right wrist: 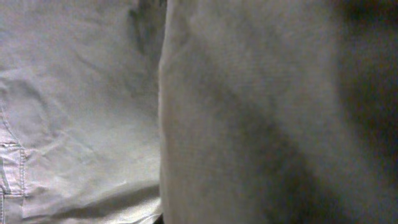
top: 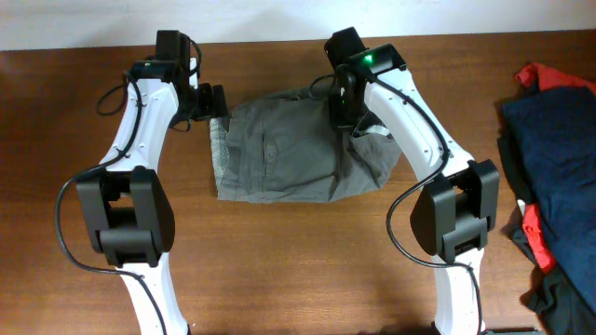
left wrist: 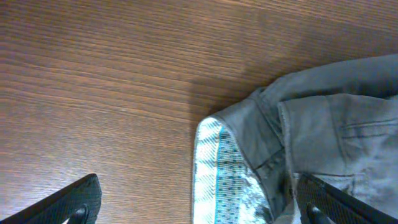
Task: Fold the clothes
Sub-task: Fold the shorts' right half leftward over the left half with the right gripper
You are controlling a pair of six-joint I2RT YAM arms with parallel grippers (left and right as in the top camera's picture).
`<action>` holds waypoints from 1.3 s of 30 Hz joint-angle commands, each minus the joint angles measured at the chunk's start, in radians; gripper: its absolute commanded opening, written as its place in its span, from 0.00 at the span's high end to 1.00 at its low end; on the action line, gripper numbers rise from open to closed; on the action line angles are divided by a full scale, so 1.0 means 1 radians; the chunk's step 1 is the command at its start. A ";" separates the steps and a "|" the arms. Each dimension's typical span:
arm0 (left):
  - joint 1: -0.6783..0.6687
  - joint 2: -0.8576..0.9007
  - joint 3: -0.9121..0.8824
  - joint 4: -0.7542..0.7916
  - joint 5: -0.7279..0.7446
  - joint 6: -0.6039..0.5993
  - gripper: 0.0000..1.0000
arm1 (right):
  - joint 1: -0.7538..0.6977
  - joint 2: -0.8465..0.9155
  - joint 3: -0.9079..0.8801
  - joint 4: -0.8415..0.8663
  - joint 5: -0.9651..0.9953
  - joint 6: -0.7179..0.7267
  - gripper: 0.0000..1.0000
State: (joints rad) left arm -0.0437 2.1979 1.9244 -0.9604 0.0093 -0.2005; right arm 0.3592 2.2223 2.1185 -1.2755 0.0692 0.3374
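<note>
The grey-olive garment (top: pixel 289 154) lies bunched in the middle of the table, with its pale patterned waistband lining (top: pixel 220 149) turned out at its left edge. My left gripper (top: pixel 212 102) is open at the garment's upper left corner. In the left wrist view its fingers (left wrist: pixel 199 208) straddle the lining (left wrist: pixel 217 168) without closing on it. My right gripper (top: pixel 343 110) is at the garment's upper right and holds up a fold of it. In the right wrist view the cloth (right wrist: pixel 236 112) fills the frame and hides the fingers.
A pile with a navy blue garment (top: pixel 549 121), a red cloth (top: pixel 538 76) and dark fabric (top: pixel 559 293) lies at the table's right edge. Bare wooden table (top: pixel 298 261) extends in front of the garment.
</note>
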 commanded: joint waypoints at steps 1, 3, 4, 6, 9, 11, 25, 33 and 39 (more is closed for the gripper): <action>0.003 0.007 0.021 -0.002 -0.037 0.015 0.01 | 0.008 -0.075 0.060 0.006 -0.013 0.013 0.96; 0.003 0.007 0.020 -0.002 -0.037 0.015 0.01 | 0.008 -0.077 0.082 0.000 -0.016 0.017 0.96; 0.003 0.007 0.020 -0.001 -0.041 0.014 0.01 | 0.010 -0.077 0.097 -0.003 -0.022 0.018 0.96; 0.003 0.007 0.020 -0.002 -0.059 0.010 0.01 | 0.017 -0.077 0.113 -0.002 -0.034 0.020 0.96; 0.003 0.007 0.021 -0.002 -0.091 0.007 0.01 | 0.036 -0.077 0.126 0.009 -0.043 0.033 0.96; 0.003 0.007 0.020 -0.003 -0.114 -0.011 0.01 | 0.057 -0.077 0.127 0.027 -0.050 0.039 0.96; 0.015 0.007 0.020 -0.059 -0.381 -0.145 0.01 | 0.182 -0.077 0.127 0.093 -0.064 0.069 0.96; 0.071 0.007 0.021 -0.094 -0.380 -0.148 0.01 | 0.230 -0.071 0.123 0.146 -0.115 0.069 0.90; 0.093 0.007 0.021 -0.113 -0.364 -0.148 0.01 | 0.239 -0.045 0.103 0.150 -0.130 0.072 0.80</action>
State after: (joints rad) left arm 0.0429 2.1983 1.9244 -1.0676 -0.3485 -0.3340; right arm 0.5892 2.1906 2.2162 -1.1282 -0.0357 0.4004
